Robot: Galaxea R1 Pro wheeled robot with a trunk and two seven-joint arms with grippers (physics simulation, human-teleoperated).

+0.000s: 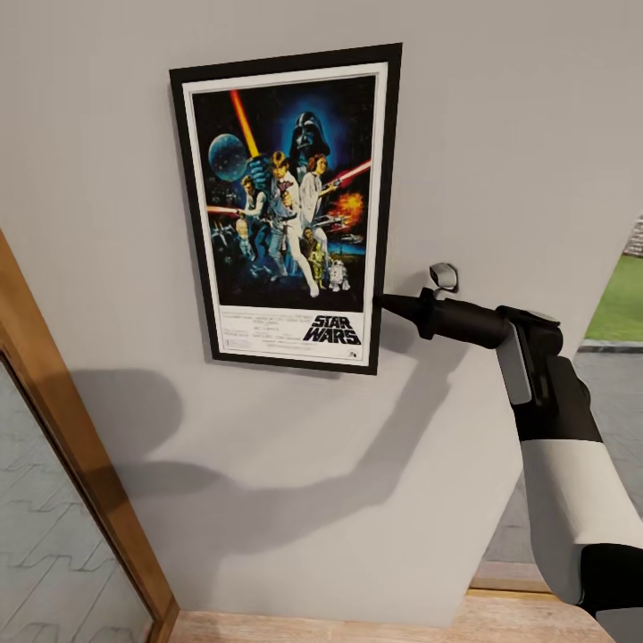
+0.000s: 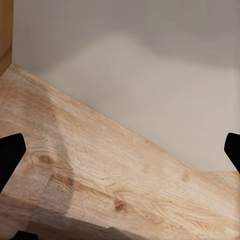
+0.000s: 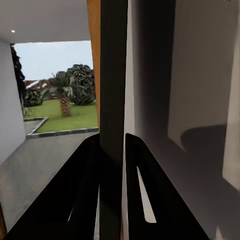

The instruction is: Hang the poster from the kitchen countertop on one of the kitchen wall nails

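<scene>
Up high in the head view, held just off the plain light-grey wall: the tall black-framed Star Wars poster. Pinched at its lower right edge by the right black gripper, fingers closed on the thin dark frame. Left black gripper wide open over the pale wooden floor.

right gripper tips hidden behind poster edge | nail behind poster probably, unseen
</scene>
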